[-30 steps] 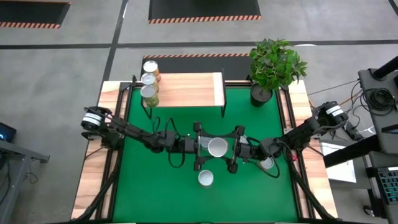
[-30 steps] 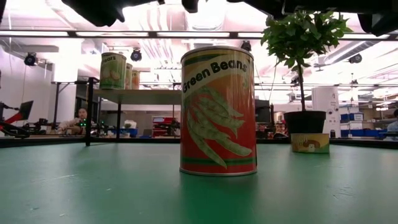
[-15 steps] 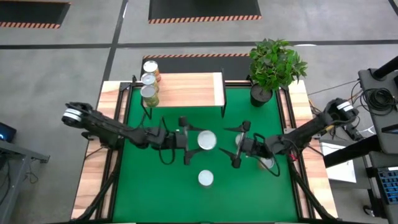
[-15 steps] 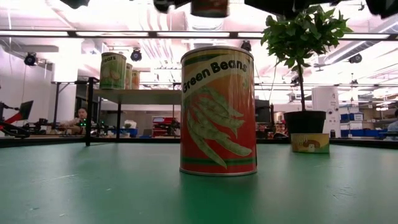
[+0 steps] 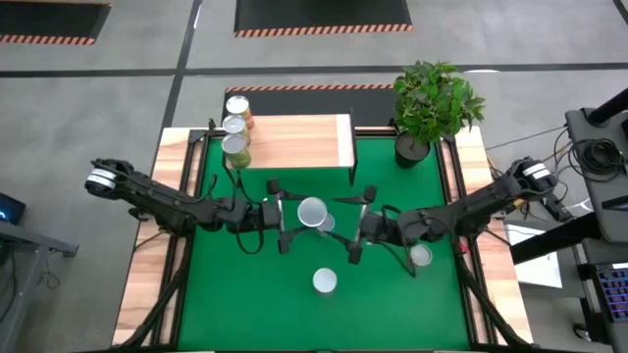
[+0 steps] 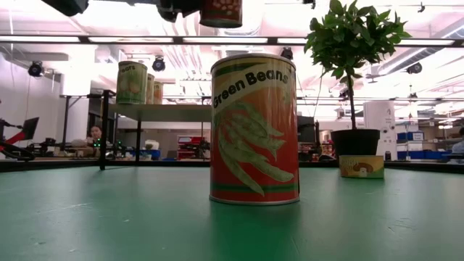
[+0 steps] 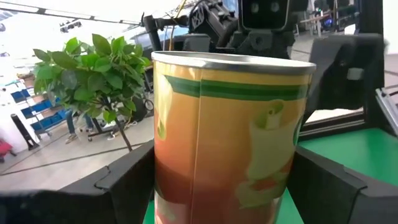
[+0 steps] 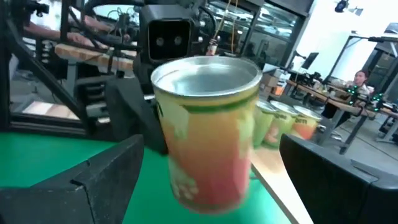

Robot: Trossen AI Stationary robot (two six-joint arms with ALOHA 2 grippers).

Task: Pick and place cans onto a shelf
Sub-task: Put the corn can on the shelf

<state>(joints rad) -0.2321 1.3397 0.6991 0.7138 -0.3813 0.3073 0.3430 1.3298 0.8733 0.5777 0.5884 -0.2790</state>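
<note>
My left gripper (image 5: 300, 214) is shut on a yellowish-orange can (image 5: 312, 212) held above the middle of the green mat; the can's bottom shows at the top of the low view (image 6: 221, 11). My right gripper (image 5: 360, 225) is open, just right of that can, its fingers on either side of it and apart from it in the right wrist view (image 8: 208, 137). Three cans (image 5: 235, 126) stand upright on the left end of the pale-wood shelf (image 5: 299, 142). A Green Beans can (image 5: 325, 281) and two other cans stand on the mat. My left gripper pinches the can's side wall (image 7: 168, 186) between its two fingers (image 7: 127, 183), one on each opposite side. The fingers come level from the table's left. The can is upright, its silvery top up, lifted clear of the mat.
A potted plant (image 5: 434, 103) stands at the far right corner of the mat (image 5: 245, 294), right of the shelf. The shelf's middle and right part is bare board. The Green Beans can stands in the middle of the low view (image 6: 254, 129).
My left gripper has carried the can toward the table's left and far edge, toward the shelf; the can stays upright. My right gripper, earlier also around the can, has followed a little toward the left and stands apart from it.
</note>
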